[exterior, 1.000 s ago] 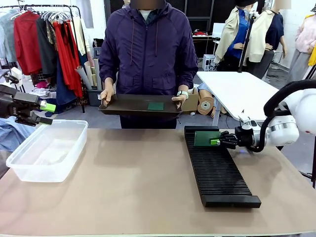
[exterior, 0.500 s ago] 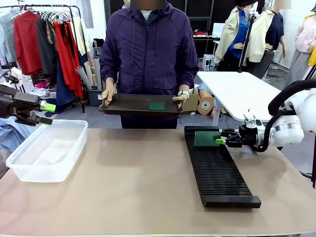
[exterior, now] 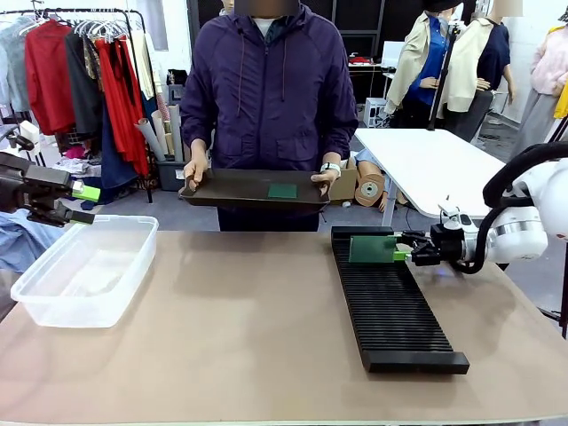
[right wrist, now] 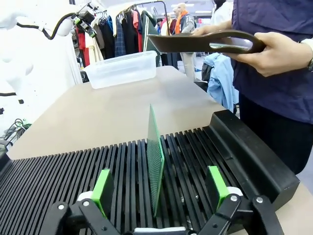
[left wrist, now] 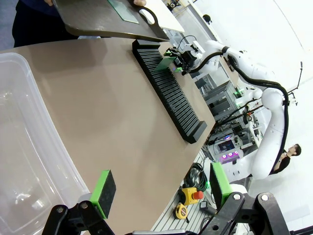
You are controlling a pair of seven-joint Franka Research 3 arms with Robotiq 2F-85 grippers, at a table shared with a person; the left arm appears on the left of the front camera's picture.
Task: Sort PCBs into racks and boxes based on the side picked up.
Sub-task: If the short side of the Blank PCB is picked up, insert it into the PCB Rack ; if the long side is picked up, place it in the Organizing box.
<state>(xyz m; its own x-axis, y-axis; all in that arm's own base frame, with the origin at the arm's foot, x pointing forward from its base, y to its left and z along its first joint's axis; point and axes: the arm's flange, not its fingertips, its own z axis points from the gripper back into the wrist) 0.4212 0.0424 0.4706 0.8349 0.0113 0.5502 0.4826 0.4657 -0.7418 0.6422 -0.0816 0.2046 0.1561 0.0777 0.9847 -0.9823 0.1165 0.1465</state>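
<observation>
A green PCB [exterior: 372, 249] stands upright in a slot at the far end of the long black rack [exterior: 390, 311]; the same PCB [right wrist: 155, 159] shows on edge in the right wrist view. My right gripper [exterior: 404, 255] sits just right of it, open, its pads [right wrist: 102, 185] spread clear on either side of the board. Another PCB [exterior: 282, 190] lies flat on the dark tray [exterior: 222, 189] held by the person. My left gripper [exterior: 82, 203] hovers open above the far end of the clear box [exterior: 87, 267], nothing between its fingers [left wrist: 103, 193].
The person stands at the far side, both hands [exterior: 192, 171] on the tray above the table edge. The brown tabletop [exterior: 240, 328] between box and rack is bare. A white table [exterior: 426, 160] stands behind on the right.
My right gripper has opened off the PCB and drawn back slightly to the right; the board stays standing in the rack. The left arm and the person have not moved.
</observation>
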